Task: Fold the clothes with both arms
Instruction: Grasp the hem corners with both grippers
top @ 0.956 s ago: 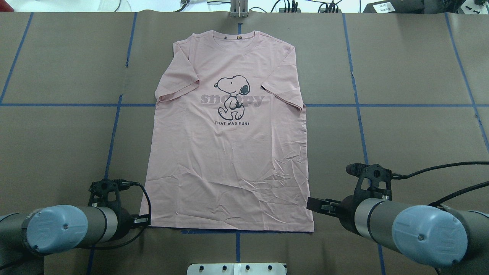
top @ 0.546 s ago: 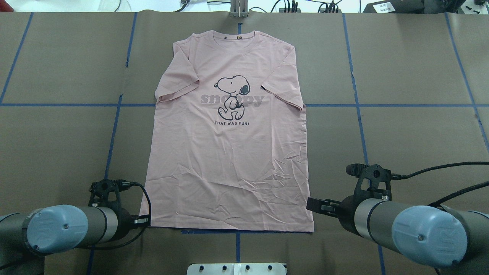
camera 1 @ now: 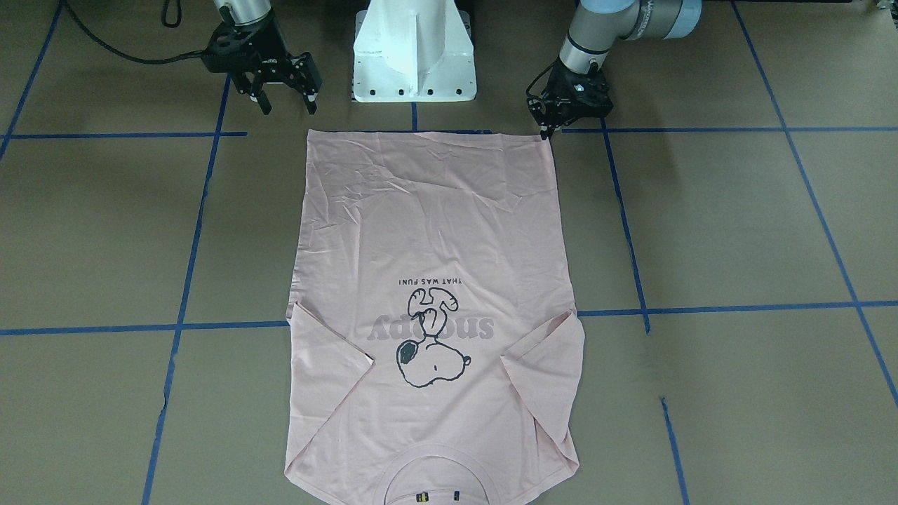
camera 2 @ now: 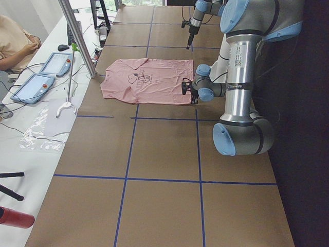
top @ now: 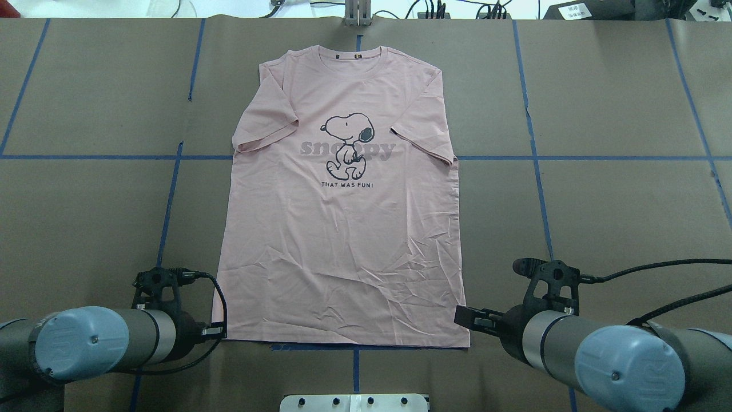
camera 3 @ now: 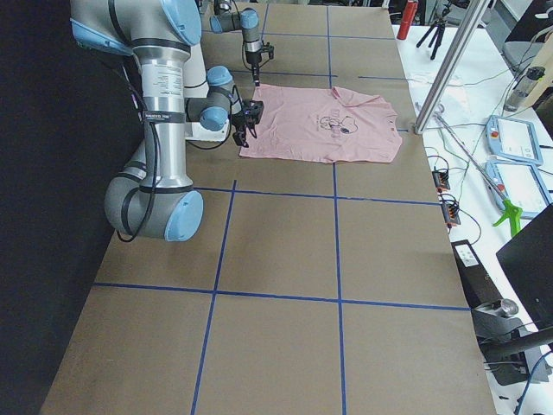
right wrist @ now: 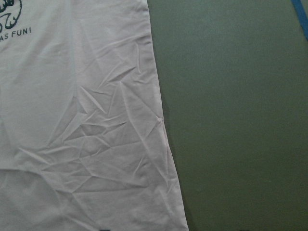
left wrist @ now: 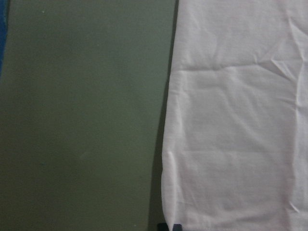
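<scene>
The pale pink T-shirt (top: 343, 240) lies flat and print side up on the brown table, collar at the far edge and hem toward me. In the front view the T-shirt (camera 1: 428, 231) shows upside down. My left gripper (camera 1: 546, 132) is low at the hem's left corner, its fingers drawn together on the cloth edge. From overhead, the left gripper (top: 213, 331) touches that corner. My right gripper (camera 1: 286, 106) stands open just outside the hem's right corner, holding nothing. Overhead, the right gripper (top: 464, 317) sits beside the shirt's right edge. Both wrist views show hem cloth (left wrist: 236, 120) (right wrist: 82, 120) and bare table.
The white pedestal base (camera 1: 414, 49) stands between the arms, behind the hem. Blue tape lines (top: 534, 154) cross the brown table. A metal post (top: 357, 14) rises beyond the collar. A seated person (camera 2: 15, 41) and tablets (camera 2: 56, 62) are at the far side bench.
My right arm has moved down and slightly left, closer to the hem's right corner. The left arm has hardly moved, and the left hem corner has shifted slightly inward.
</scene>
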You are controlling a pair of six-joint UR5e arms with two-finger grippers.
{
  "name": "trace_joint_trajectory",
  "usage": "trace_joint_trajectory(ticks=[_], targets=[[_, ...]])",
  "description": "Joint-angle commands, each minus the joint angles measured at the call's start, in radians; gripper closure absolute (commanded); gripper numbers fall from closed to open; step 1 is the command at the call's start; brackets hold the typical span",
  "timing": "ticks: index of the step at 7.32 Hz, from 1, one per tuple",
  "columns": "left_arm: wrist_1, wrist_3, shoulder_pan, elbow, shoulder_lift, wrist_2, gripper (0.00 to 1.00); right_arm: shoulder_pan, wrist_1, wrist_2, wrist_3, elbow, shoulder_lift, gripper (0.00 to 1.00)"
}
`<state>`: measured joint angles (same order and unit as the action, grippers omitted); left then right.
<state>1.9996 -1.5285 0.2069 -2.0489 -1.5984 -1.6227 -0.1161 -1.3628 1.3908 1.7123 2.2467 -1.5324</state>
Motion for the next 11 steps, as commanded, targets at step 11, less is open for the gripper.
trace_joint_trajectory(ticks=[11], targets=[[-0.001,-0.005,0.0,-0.013,0.003,0.0,1.0,0.138,-0.009,-0.164,0.109,-0.17,0.057,0.56]])
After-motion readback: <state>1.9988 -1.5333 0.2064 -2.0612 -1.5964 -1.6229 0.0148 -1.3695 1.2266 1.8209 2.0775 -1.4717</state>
